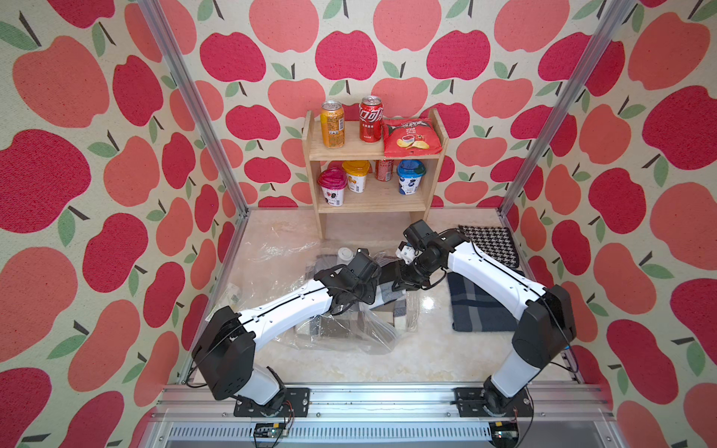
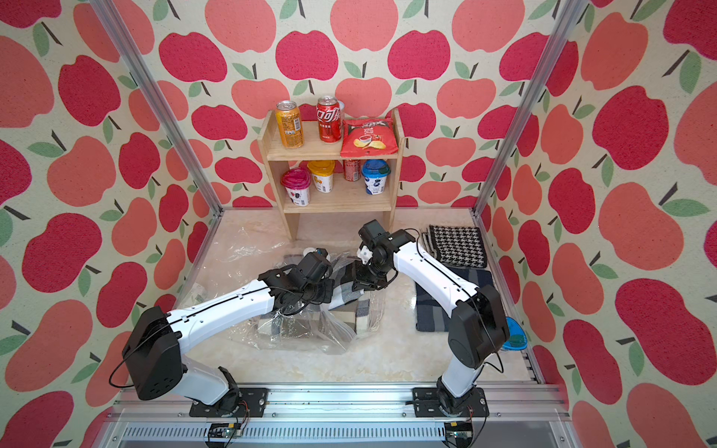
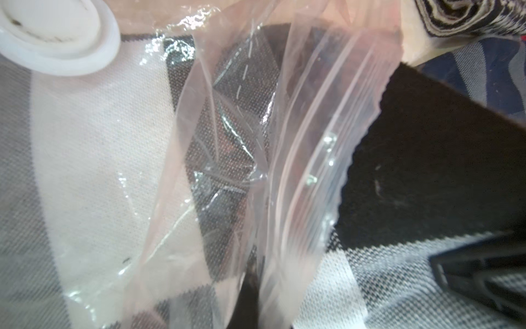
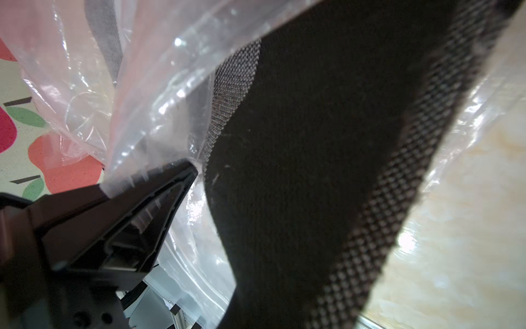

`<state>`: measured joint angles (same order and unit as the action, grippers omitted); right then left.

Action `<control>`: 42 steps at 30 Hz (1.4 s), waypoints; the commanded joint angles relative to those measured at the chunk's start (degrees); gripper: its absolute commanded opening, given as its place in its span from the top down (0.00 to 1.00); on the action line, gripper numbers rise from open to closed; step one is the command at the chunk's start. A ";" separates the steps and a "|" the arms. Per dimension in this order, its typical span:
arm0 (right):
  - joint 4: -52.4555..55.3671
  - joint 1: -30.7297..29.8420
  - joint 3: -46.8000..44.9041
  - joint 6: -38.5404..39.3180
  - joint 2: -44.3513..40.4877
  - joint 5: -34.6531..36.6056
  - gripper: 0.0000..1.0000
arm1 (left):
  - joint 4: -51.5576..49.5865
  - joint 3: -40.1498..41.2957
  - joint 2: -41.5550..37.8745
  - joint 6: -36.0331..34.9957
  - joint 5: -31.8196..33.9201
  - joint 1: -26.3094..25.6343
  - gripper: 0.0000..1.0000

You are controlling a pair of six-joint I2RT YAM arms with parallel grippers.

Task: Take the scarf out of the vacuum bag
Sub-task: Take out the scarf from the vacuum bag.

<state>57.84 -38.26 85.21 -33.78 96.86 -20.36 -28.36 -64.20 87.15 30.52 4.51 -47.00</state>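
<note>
The clear vacuum bag lies crumpled mid-table in both top views, its round white valve cap towards the back. A grey, white and black plaid scarf sticks partly out of the bag's mouth. My left gripper is shut on the bag's zip edge; the plastic folds in between its jaws. My right gripper is shut on the scarf's black band, which covers its fingertips in the right wrist view. The two grippers are close together, the left finger pinching plastic beside the scarf.
A wooden shelf with cans, cups and a chip bag stands at the back. A houndstooth cloth and a folded dark blue plaid cloth lie at the right. Another clear bag lies at the back left.
</note>
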 commanded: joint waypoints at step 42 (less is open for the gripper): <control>8.83 21.73 -10.89 23.42 -16.19 27.88 1.00 | -2.08 -4.39 7.37 -1.28 -3.81 -0.29 1.00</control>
<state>70.30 -17.69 76.53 -14.63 84.01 2.11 -28.45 -68.45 94.41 30.46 0.67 -47.31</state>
